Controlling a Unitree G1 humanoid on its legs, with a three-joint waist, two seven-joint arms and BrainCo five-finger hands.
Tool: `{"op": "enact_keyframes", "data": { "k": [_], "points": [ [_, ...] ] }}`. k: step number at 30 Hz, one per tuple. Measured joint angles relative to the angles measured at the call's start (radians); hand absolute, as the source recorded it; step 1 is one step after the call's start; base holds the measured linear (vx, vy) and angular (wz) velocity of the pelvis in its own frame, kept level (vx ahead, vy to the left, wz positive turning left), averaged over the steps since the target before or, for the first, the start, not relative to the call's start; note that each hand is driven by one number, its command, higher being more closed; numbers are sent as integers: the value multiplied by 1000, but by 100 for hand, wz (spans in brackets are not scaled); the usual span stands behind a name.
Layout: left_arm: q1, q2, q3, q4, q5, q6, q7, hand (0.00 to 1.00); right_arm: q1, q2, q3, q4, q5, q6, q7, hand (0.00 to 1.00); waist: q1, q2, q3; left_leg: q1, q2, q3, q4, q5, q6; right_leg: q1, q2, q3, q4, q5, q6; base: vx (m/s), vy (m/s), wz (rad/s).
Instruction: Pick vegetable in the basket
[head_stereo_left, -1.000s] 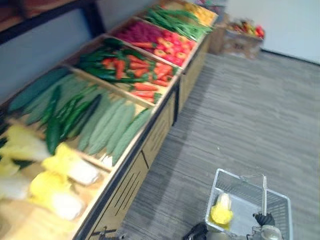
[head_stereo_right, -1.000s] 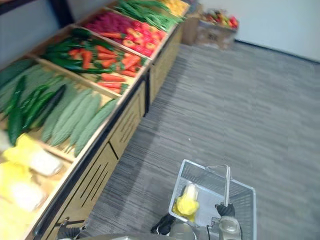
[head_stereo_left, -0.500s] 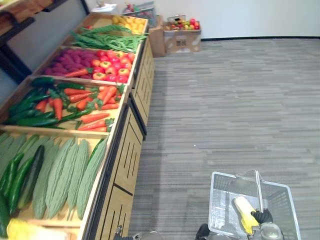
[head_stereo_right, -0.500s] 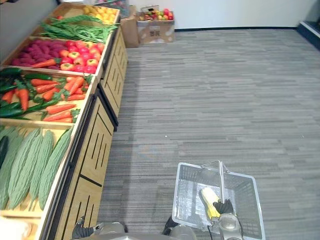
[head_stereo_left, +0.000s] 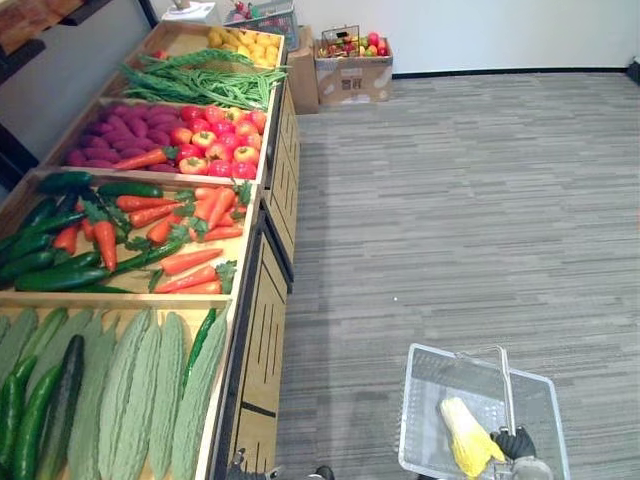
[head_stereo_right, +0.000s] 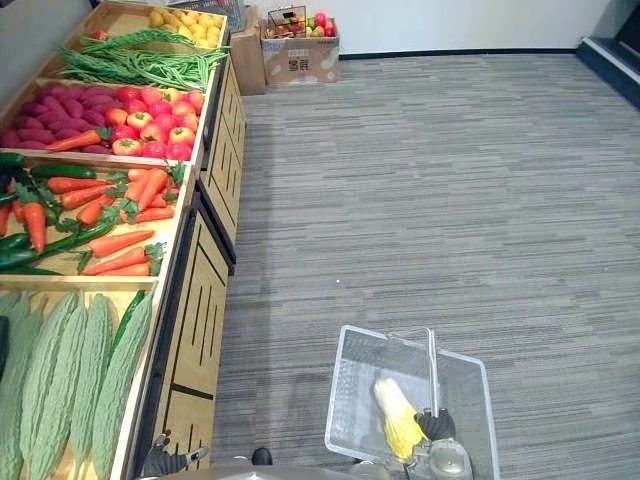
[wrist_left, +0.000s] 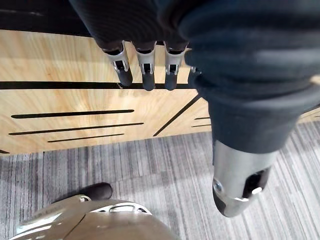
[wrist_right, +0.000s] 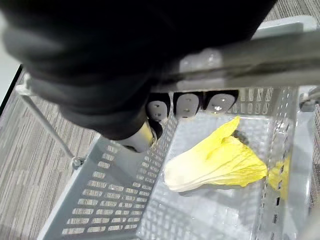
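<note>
- Our right hand (wrist_right: 186, 104) has its fingers curled round the basket's handle (wrist_right: 240, 57), with the thumb tucked under the bar. We judge that this wrap lets the plastic basket (wrist_right: 100, 195) hang below the hand as a carried load.
- The task's vegetable, a yellow leafy cabbage (wrist_right: 215, 162), lies on its side on the basket's bottom, directly beneath the right hand's fingers. Neither hand touches it.
- From where the cabbage lies, we judge that one pick is done and the basket is held ready for more.
- Our left hand (wrist_left: 145, 65) hangs with its fingers straight, side by side and relaxed, holding nothing. It looks to us like the hand kept free for picking.
- Just past the left hand's fingertips is the wooden front of the produce stand (wrist_left: 75, 105). Bitter gourds (head_stereo_left: 130, 390) and carrots (head_stereo_left: 170, 220) lie in its trays, above and beyond that hand.
- The basket is carried on the side away from the stand, so the free hand is the one nearest the produce.
</note>
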Motion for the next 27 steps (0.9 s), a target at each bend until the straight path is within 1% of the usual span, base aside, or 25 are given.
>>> {"op": "enact_keyframes", "data": {
  "k": [1,2,12,16,18,21,22,23,24,25,26,27],
  "points": [
    [4,0,-1,0,0,0,-3,0,1,0,0,2,1,0,8,100,0,-4,0,9,1,5,0,0,1,6,0,4,0,0,0,49,17,-12],
    [29,22,-39,3,0,1,-15,0,16,16,30,20,38,1,14,100,2,-28,-55,36,-25,-10,-76,-4,34,16,9,15,-70,42,19,49,10,-9],
    [29,21,-38,5,-14,3,-20,0,18,16,28,20,44,2,14,100,1,-27,-57,36,-22,1,-67,-4,34,15,9,22,-69,42,19,1,-1,-1],
    [28,15,-26,10,-19,11,-40,0,20,16,16,20,48,7,13,100,0,-20,-62,35,-15,20,-68,-4,34,16,9,13,-70,42,19,-33,-6,0],
    [28,12,-25,10,-51,12,-44,0,23,16,-1,20,52,9,14,100,-2,-15,-64,30,-10,20,-68,-4,34,17,10,-2,-69,40,16,-24,-15,18],
    [26,5,-19,11,-55,13,-53,0,26,16,-41,20,56,14,12,100,-6,-2,-57,26,10,25,-67,-4,32,13,14,-33,-27,13,4,-23,-24,27],
    [27,3,-16,13,-59,16,-53,0,26,16,-50,20,56,14,12,100,-5,-1,-56,25,21,27,-59,-9,26,9,15,-43,2,-9,-1,-32,-50,23],
    [27,3,-9,16,-81,22,-53,0,25,16,-50,20,56,14,11,100,-4,-1,-55,2,41,32,-9,-39,12,0,18,-51,31,-41,-17,-34,-62,15],
    [27,2,0,19,-90,23,-52,0,23,17,-50,20,56,14,11,100,-1,0,-55,-15,56,33,33,-59,7,-4,22,-51,41,-55,-14,-36,-105,-4],
    [30,0,21,31,-94,24,-52,0,19,18,-47,19,57,14,12,100,2,7,-54,-51,92,37,116,-99,-2,0,43,-56,42,-65,-26,-16,-131,-18],
    [37,1,33,42,-94,26,-51,0,20,21,-38,18,57,14,11,100,3,8,-50,-79,129,67,203,-113,-12,15,66,-57,17,-66,-28,-9,-135,-14],
    [36,2,43,41,-105,23,-50,0,18,26,-36,17,58,14,10,100,5,-1,-41,-98,146,85,272,-101,-7,25,71,-59,4,-66,-28,-18,-108,-17]
  ]
}}
